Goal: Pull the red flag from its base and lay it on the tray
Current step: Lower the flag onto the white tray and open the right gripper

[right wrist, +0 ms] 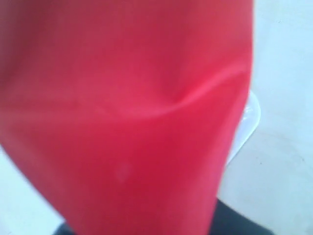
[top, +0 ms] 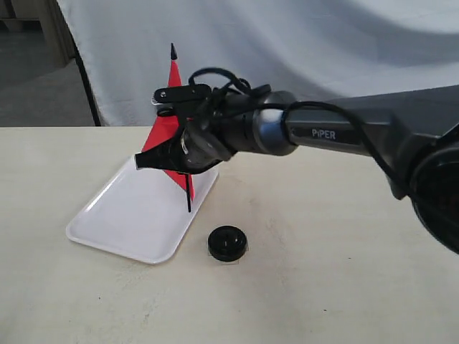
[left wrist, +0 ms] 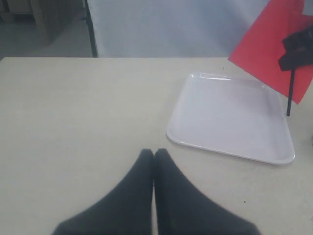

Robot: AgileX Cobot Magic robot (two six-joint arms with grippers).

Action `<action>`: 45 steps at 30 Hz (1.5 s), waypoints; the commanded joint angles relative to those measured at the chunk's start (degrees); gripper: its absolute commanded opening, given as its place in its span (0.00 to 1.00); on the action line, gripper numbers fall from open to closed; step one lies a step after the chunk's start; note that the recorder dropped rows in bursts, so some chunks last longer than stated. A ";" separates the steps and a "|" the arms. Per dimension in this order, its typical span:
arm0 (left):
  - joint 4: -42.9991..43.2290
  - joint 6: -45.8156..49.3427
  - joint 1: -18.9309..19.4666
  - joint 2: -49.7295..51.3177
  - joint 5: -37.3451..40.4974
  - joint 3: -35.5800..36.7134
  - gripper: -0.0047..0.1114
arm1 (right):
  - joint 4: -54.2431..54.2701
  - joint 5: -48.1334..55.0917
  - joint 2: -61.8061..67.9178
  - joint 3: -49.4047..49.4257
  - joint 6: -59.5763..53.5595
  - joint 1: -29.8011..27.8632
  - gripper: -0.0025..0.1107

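While your right gripper (top: 153, 160) clamps the red flag (top: 166, 125), the exterior view shows its stick nearly upright, pointed tip up, lower end hanging over the tray (top: 122, 215) at its edge nearest the base (top: 227, 243), which sits alone on the table (top: 323, 287) just beside the tray. Your left wrist view shows the left gripper (left wrist: 153, 159), fingers pressed together and empty, near the tray (left wrist: 220, 122), the flag (left wrist: 274, 54) aloft beyond it. Red cloth (right wrist: 127, 112) blankets your right wrist view, hiding the jaws.

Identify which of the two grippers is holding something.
The right gripper: it grips the red flag above the tray, its stick clear of the base. The left gripper is shut on nothing, over the table.
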 commanded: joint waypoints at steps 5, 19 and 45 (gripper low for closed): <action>-0.01 0.08 -0.25 -0.06 -0.15 0.09 0.04 | 38.06 11.21 3.91 -10.63 -27.27 -3.38 0.02; -0.01 0.08 -0.25 -0.06 -0.15 0.09 0.04 | 59.80 5.82 10.83 -10.74 -28.70 -5.05 0.02; -0.01 0.08 -0.25 -0.06 -0.15 0.09 0.04 | 41.71 11.89 4.61 -10.74 -35.08 -5.06 0.67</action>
